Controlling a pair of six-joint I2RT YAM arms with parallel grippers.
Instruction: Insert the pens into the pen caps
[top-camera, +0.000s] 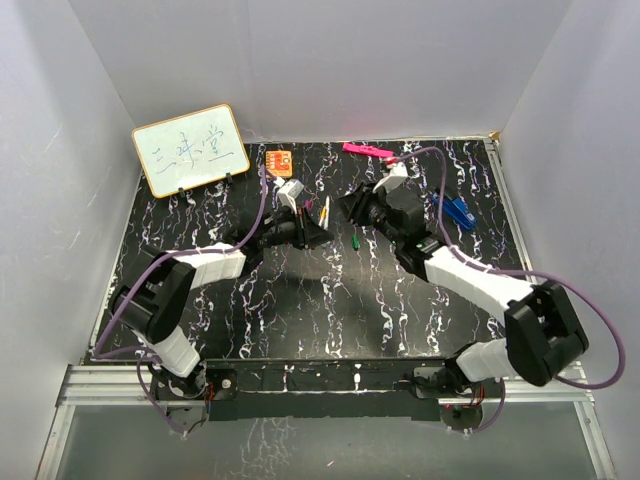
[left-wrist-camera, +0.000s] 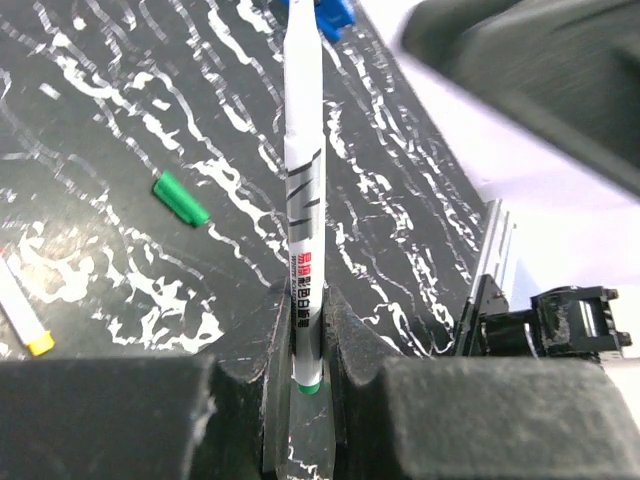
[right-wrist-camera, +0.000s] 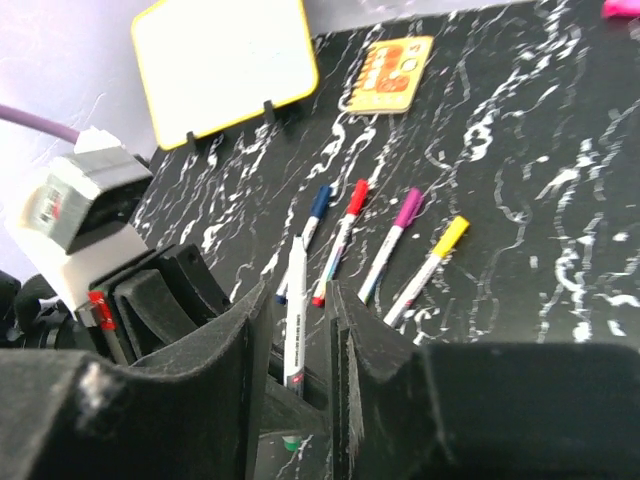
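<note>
My left gripper (left-wrist-camera: 305, 305) is shut on a white pen (left-wrist-camera: 303, 170) with a green end, gripped near that end and sticking out ahead. The green cap (left-wrist-camera: 181, 198) lies loose on the mat, also seen from above (top-camera: 356, 241). My right gripper (right-wrist-camera: 300, 325) is open and empty, its jaws just short of that pen (right-wrist-camera: 295, 305) without touching it. Four capped pens lie beyond: blue (right-wrist-camera: 318, 205), red (right-wrist-camera: 355, 195), purple (right-wrist-camera: 408, 208), yellow (right-wrist-camera: 450, 235). From above the left gripper (top-camera: 312, 232) and right gripper (top-camera: 345, 207) meet at mid-table.
A yellow-framed whiteboard (top-camera: 190, 150) stands at the back left, with an orange card (top-camera: 278, 160) beside it. A flat pink bar (top-camera: 365, 150) lies at the back edge. A larger blue object (top-camera: 458, 212) sits at the right. White walls enclose the black marbled mat (top-camera: 300, 310).
</note>
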